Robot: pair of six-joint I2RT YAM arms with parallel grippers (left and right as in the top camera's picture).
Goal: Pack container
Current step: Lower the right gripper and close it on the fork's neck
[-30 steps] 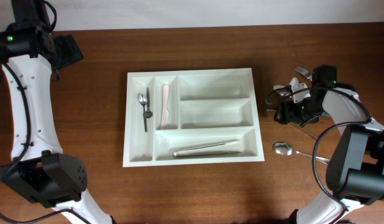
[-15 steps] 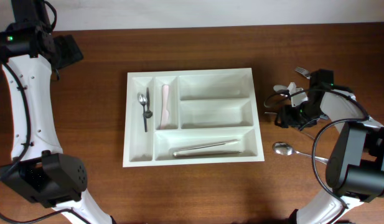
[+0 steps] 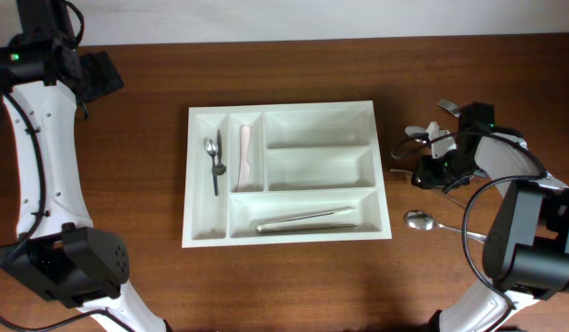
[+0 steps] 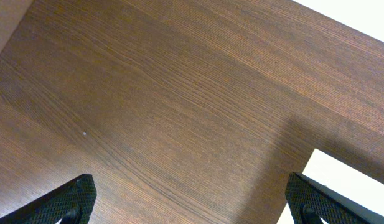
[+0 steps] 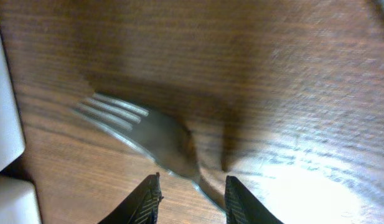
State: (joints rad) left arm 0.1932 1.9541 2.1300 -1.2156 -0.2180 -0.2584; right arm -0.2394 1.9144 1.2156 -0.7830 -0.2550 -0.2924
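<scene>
Right wrist view: your right hand [image 5: 193,186] straddles the neck of the silver metal fork [image 5: 160,137], fingers parted, unclamped; its tines point upper left toward the white plastic compartmented tray [image 5: 4,112].

The white 5-compartment container [image 3: 321,131] lies flat at the table's [image 3: 127,203] middle.

Container [image 3: 321,129] and spoon [image 3: 418,219] on wooden table [image 3: 127,184]

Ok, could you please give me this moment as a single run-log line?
right end effector: open, straddling fork neck | left end effector: open over table | cutlery tray: fork not yet in
</scene>
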